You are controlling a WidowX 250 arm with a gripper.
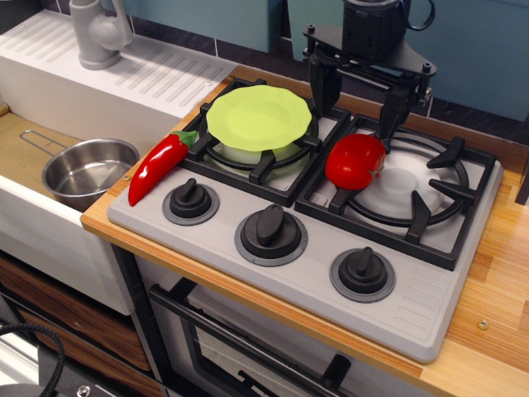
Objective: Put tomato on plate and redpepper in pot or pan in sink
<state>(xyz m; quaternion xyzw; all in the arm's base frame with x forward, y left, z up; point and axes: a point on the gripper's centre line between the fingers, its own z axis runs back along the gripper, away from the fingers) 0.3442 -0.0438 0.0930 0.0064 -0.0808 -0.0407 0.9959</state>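
gripper (359, 101): fingers spread wide, holding nothing, poised above the back of the right burner
tomato (355, 161): on the right burner grate, directly below and slightly in front of the open fingers; round, so no axis to match
plate (259, 117): on the left burner, just left of the tomato
redpepper (157, 168): long axis diagonal, at the stove's left edge
pot (87, 172): in the sink (21, 149), empty
next: probably a short descent onto the tomato

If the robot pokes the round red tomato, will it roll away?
Probably a little. The round glossy red toy tomato is ball-shaped and sits on the black burner grate, so a push could rock it, though the grate's bars might catch it. Its shiny skin looks slippery, so the open black gripper above it may need a centred squeeze. It looks stiff, not squishy.
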